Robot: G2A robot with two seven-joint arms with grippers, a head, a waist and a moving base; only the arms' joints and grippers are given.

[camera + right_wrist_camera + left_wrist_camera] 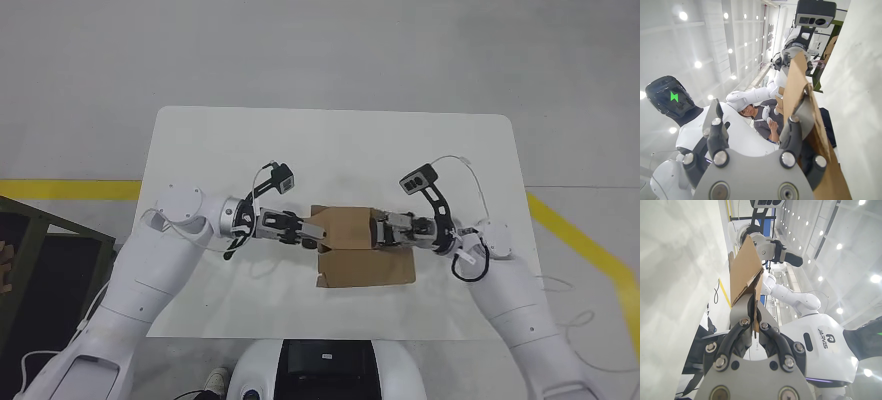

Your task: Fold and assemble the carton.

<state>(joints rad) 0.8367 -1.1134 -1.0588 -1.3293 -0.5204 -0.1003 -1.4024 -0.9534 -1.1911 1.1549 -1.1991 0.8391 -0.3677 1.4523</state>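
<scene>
Item inspected: one brown cardboard carton [360, 268], part-folded, over the middle of the white bench [200, 150]. Its long axis runs side to side across the bench, from one of my arms to the other. In the top view two panels meet at a crease along that axis, the nearer panel reaching further towards my right. The carton [744, 272] is held well clear of the bench.

Left arm [190, 215]: stretched inward, well above the bench, wrist in line with the carton's axis. Left jaws clenched on the carton's left edge; the cardboard sits pinched between both fingers [736, 311].

Right arm [500, 250]: stretched inward from the opposite side, facing the left. Right jaws released and spread wide. One finger [802, 111] lies against the carton [795, 79] at its right end; the other finger [712, 113] stands free, well apart from the cardboard.

Count: one carton, two arms, one bench.
</scene>
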